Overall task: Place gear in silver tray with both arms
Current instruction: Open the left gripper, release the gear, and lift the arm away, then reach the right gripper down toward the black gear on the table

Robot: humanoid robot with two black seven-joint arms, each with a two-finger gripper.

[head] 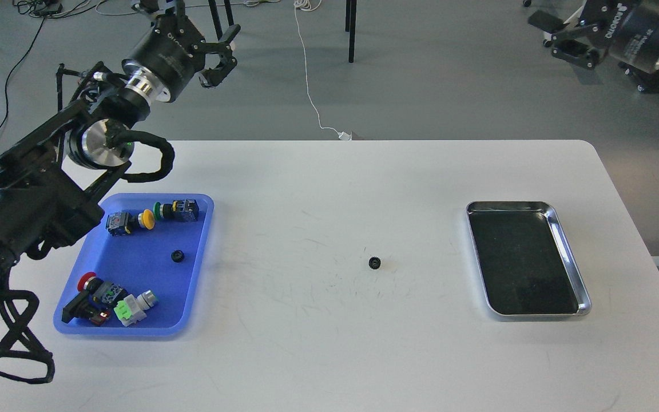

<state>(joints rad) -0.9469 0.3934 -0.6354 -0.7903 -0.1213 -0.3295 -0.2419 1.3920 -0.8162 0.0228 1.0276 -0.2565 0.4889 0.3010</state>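
Note:
A small black gear [374, 262] lies on the white table near its middle, apart from both grippers. The silver tray [570, 254] sits at the right with an empty dark bottom. My left gripper [221, 48] is raised high beyond the table's far left edge, open and empty. My right gripper [558, 37] is raised at the top right beyond the table, its fingers spread open and empty. A second small black gear [177, 256] lies in the blue tray.
A blue plastic tray [189, 309] at the left holds push buttons and switch parts. Chair legs and cables lie on the floor behind the table.

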